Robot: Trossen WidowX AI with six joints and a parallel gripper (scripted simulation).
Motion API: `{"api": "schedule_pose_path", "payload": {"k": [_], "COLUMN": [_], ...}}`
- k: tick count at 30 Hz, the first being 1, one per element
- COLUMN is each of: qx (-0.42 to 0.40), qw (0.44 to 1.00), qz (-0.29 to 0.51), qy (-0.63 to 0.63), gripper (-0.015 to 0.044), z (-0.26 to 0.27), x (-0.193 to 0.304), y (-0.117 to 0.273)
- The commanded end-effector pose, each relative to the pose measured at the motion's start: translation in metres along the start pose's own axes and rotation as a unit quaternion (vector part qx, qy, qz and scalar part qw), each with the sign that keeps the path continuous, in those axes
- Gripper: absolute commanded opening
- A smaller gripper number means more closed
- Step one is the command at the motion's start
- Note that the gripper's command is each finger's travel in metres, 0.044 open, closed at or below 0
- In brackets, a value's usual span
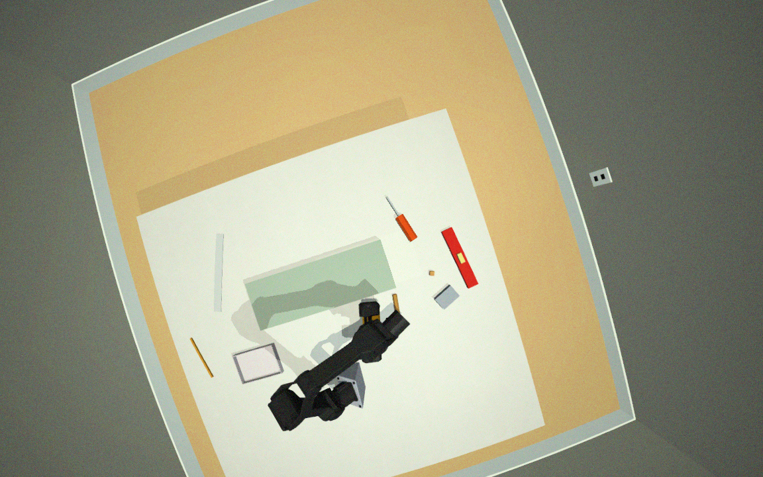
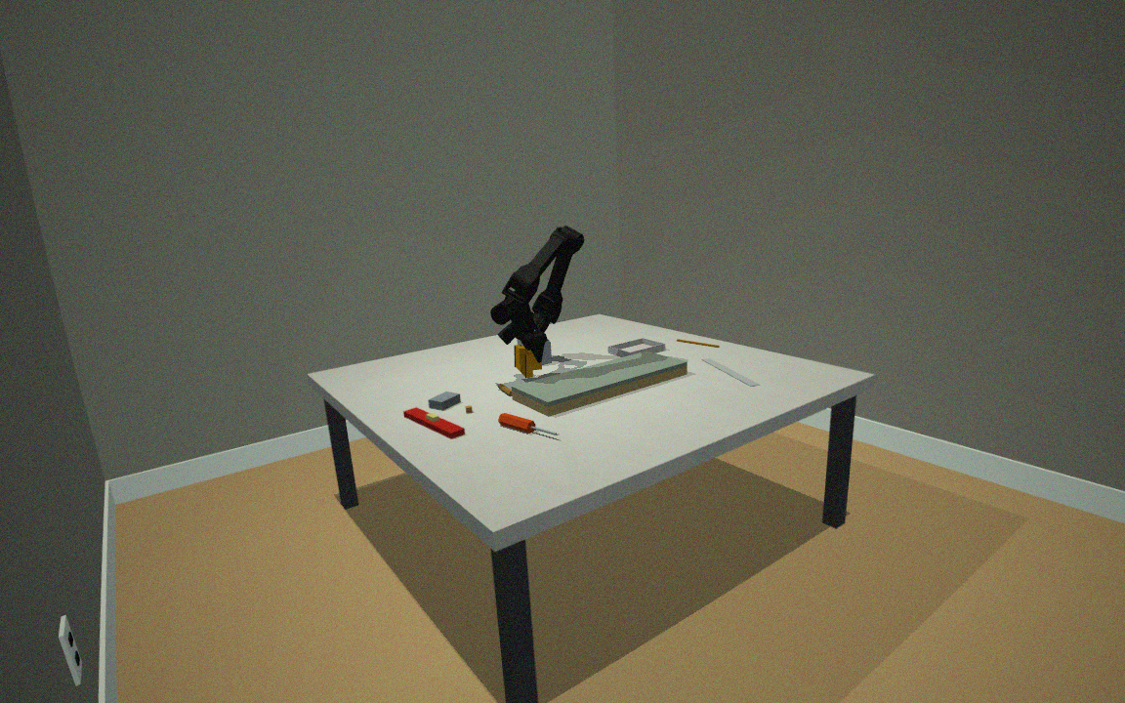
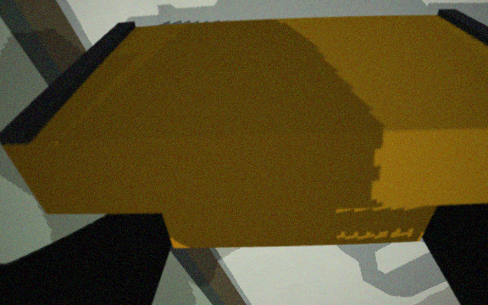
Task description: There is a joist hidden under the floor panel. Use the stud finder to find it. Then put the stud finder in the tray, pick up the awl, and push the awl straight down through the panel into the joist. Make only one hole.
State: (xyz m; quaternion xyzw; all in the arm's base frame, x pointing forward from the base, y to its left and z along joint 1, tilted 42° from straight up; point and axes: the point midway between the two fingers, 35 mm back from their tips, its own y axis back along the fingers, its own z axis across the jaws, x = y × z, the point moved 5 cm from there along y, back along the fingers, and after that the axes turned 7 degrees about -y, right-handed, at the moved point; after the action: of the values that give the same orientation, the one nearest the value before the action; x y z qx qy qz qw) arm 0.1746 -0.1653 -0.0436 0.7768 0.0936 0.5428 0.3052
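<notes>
starting at the exterior camera's side of the table (image 1: 461, 368) (image 2: 637, 454), you have the orange-handled screwdriver (image 1: 406, 227) (image 2: 517, 423) lying with its shaft pointing away from the red level (image 1: 454, 246) (image 2: 418, 417), which lies flat near it. just past them sit a tiny tan cube (image 1: 431, 272) (image 2: 469, 409) and a grey block (image 1: 446, 297) (image 2: 444, 400). farther in is your pale green floor panel (image 1: 319, 264) (image 2: 602, 378) (image 3: 15, 212), lying flat, with the wooden-handled awl (image 1: 395, 301) (image 2: 504, 389) on the table near one end of it; the top view shows the awl partly covered by the arm. beyond the panel's far long edge, your gripper (image 1: 370, 320) (image 2: 535, 356) (image 3: 291, 191) points down, pinching the yellow stud finder (image 1: 375, 318) (image 2: 520, 359) (image 3: 244, 127) between its fingers. you can't tell the tool's exact height above the table. off toward the panel's other end are the pale flat strip (image 1: 218, 272) (image 2: 729, 372), then the tray (image 1: 242, 381) (image 2: 623, 351), without the stud finder in it, and last the thin yellow-brown stick (image 1: 201, 358) (image 2: 697, 343).
</notes>
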Motion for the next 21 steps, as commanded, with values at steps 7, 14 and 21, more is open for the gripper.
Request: {"api": "schedule_pose_path", "payload": {"k": [7, 14, 21], "qx": [-0.001, 0.000, 0.003], "qw": [1.000, 0.999, 0.998], "qz": [0.031, 0.051, 0.063], "qy": [0.002, 0.002, 0.002], "gripper": [0.0000, 0.0000, 0.0000], "z": [0.0019, 0.0023, 0.0025], "x": [-0.0051, -0.0083, -0.0100], "y": [0.0018, 0.0018, 0.0014]}}
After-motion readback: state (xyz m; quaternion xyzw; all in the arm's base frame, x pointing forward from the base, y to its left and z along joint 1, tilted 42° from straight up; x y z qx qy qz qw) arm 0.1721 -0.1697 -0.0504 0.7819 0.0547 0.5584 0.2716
